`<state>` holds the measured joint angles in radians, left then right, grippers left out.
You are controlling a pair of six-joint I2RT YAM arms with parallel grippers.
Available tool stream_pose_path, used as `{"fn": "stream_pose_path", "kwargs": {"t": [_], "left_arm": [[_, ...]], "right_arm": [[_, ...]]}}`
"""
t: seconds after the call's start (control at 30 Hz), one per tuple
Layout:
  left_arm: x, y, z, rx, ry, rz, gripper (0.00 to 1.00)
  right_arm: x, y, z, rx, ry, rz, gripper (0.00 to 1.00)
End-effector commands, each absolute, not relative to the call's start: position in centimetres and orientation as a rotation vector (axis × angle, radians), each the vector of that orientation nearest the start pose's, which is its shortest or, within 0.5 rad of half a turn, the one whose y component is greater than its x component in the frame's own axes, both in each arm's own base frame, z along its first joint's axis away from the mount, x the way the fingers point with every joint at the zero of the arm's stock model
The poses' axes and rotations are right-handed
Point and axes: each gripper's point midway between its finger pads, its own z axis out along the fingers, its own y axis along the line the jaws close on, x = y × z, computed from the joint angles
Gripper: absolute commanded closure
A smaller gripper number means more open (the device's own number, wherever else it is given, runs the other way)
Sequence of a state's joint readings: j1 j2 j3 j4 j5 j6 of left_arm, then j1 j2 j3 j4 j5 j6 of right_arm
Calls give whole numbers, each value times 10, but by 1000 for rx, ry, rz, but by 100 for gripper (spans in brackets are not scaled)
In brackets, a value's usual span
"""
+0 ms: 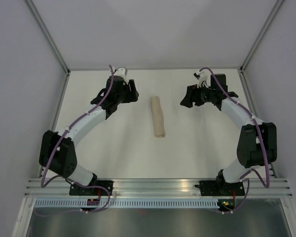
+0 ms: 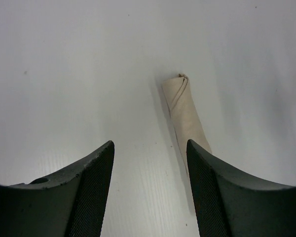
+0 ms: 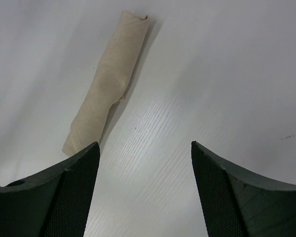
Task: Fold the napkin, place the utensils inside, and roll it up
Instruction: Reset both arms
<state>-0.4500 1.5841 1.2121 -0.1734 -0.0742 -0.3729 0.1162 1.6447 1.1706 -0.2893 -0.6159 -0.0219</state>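
"Top external view first: where does the cloth sit?"

"The plain beige-tan cloth napkin (image 1: 158,117) lies rolled into a slim tube on the white table (image 1: 113,148). It is about midway between the left and right edges and somewhat closer to the far edge than to the near one. Its length runs from far to near, with the near end leaning slightly toward the right edge."

"And the arms?"

"The black two-finger left gripper (image 1: 134,92) is toward the far-left corner and points at the roll. The black right gripper (image 1: 186,98) is toward the far-right corner and faces it from the other side. Both are near the far end of the tube, and neither touches it."

"Is the left one holding anything?"

"No. In the left wrist view, the left gripper (image 2: 149,145) has its jaws moderately apart with only bare table between them. The napkin (image 2: 185,116) lies ahead, showing layered folds at its end, and one finger covers its lower part."

"The right?"

"In the right wrist view, the right gripper (image 3: 144,145) is spread wide and grips nothing. The napkin (image 3: 108,84) lies ahead and off to one side, outside the gap. What the roll encloses cannot be told."
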Motion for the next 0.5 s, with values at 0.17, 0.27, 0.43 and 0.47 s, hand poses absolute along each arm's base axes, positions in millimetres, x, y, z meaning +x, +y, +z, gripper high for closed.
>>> {"fn": "stream_pose_path", "kwargs": {"t": [0.17, 0.27, 0.43, 0.47], "left_arm": [[390, -164, 221, -68, 1988, -445, 33], [384, -160, 218, -65, 1994, -453, 33], [381, -160, 218, -62, 1994, -460, 33], [380, -160, 220, -59, 1990, -466, 33]], "right_arm": [[401, 101, 194, -415, 2072, 599, 18], [394, 97, 202, -415, 2052, 589, 18], [392, 96, 213, -413, 2026, 569, 17], [394, 94, 216, -387, 2017, 558, 13]]}}
